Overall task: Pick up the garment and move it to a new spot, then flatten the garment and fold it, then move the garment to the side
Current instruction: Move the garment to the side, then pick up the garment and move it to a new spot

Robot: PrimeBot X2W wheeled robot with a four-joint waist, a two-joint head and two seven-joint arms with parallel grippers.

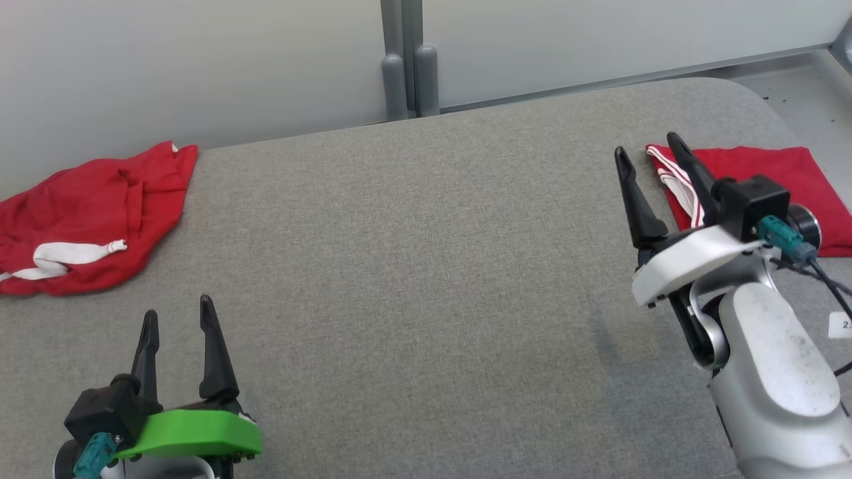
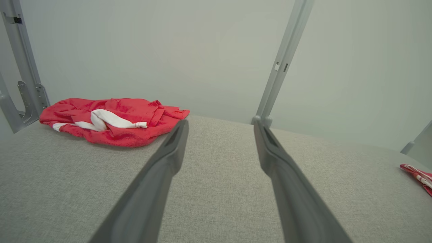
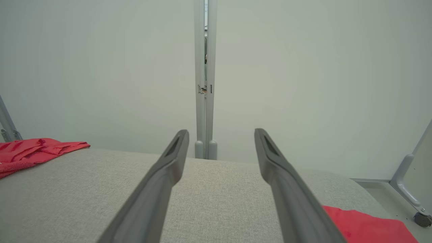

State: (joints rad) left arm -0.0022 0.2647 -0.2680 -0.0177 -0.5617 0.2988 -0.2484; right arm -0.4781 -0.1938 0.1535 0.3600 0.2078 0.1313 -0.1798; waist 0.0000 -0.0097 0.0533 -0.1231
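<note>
- Your left gripper (image 1: 178, 307) stands at the near left of the counter (image 1: 426, 266), its two fingers spread wide with nothing between them. The crumpled red garment (image 1: 93, 213) lies ahead of it and a little to its left, so I think this arm is placed for the first pick.
- The crumpled red garment sits in a heap at the far left edge of the counter, close to the wall (image 1: 200, 60), with a white band (image 1: 73, 253) showing on its near side. It is well apart from both grippers and no finger touches it.
- Your right gripper (image 1: 646, 144) is also spread open and empty. It hovers over the right side, just beside the folded red garment (image 1: 772, 173).
- That folded red garment lies flat at the far right corner, with its white stripes (image 1: 675, 183) toward the middle. It looks like a piece set aside there on purpose. No finger touches its edge, though in the head view the finger covers it.
- In my judgement, the wide middle of the counter is the new spot where you should spread the heap.
</note>
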